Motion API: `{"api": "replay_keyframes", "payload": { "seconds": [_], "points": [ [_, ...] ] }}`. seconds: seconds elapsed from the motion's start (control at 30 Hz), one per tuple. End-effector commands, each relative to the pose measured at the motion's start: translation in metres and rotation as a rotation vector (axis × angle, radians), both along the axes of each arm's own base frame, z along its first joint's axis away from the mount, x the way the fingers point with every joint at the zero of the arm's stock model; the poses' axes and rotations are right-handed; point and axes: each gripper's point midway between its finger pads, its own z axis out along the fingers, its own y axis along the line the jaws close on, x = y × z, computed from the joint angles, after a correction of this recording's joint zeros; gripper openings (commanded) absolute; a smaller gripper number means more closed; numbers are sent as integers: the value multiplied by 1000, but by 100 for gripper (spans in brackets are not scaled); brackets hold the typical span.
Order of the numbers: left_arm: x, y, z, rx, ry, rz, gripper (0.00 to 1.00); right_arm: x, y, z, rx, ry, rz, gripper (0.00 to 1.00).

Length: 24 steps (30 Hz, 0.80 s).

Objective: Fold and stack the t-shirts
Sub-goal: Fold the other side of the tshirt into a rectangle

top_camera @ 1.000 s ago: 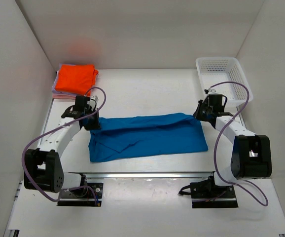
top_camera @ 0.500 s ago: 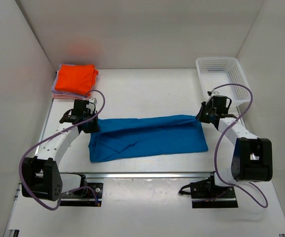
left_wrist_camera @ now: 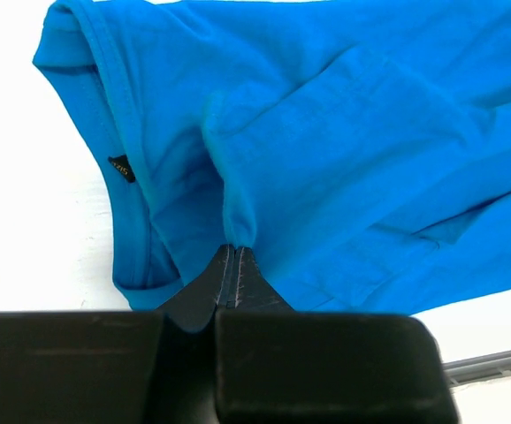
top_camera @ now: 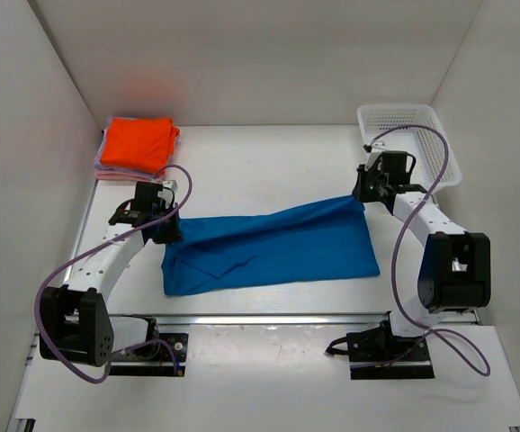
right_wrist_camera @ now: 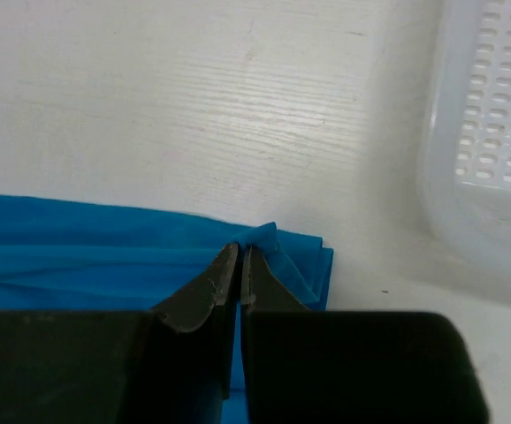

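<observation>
A bright blue t-shirt (top_camera: 269, 247) lies stretched across the middle of the table, folded lengthwise. My left gripper (top_camera: 165, 225) is shut on a pinch of its cloth at the left end; the wrist view shows the blue t-shirt (left_wrist_camera: 344, 150) hanging from the closed left gripper (left_wrist_camera: 236, 250). My right gripper (top_camera: 361, 194) is shut on the far right corner, lifted toward the back; there the blue t-shirt (right_wrist_camera: 105, 256) hangs from the right gripper (right_wrist_camera: 240, 249). A folded orange t-shirt (top_camera: 136, 142) tops a stack with a pale pink one (top_camera: 107, 173) under it, at the back left.
A white mesh basket (top_camera: 422, 135) stands at the back right, just beyond my right gripper; the basket (right_wrist_camera: 494, 132) fills the right of the right wrist view. White walls close in the table on three sides. A metal rail (top_camera: 269, 318) runs along the near edge.
My right gripper has moved toward the back with the shirt's right corner, pulling the far edge up into a slant. The left gripper has barely moved.
</observation>
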Motion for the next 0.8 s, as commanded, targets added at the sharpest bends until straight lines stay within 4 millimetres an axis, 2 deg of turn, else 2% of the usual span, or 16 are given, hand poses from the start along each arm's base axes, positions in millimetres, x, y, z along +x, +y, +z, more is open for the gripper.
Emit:
{"api": "replay_keyframes", "payload": {
  "seconds": [0.0, 0.13, 0.17, 0.57, 0.7, 0.73, 0.77],
  "points": [
    [-3, -1, 4, 11, -13, -13, 0, -12, 0, -8, -42, 22, 21, 0],
    [-3, 0, 4, 11, -7, -7, 0, -32, 1, -22, 15, 61, 10, 0],
    [-4, -2, 2, 13, -1, -17, 0, -38, -5, -28, 30, 82, -5, 0],
    [-18, 0, -8, 30, 32, -32, 0, -59, -10, -53, 37, 190, -12, 0],
    [-23, 1, -14, 35, 44, -34, 0, -66, -6, -59, 31, 222, 4, 0],
    [-26, 4, -17, 40, 55, -29, 4, -69, -5, -62, 29, 240, 1, 0],
    [-28, 4, -18, 38, 58, -25, 13, -72, -5, -64, 26, 256, -2, 3]
  ]
}}
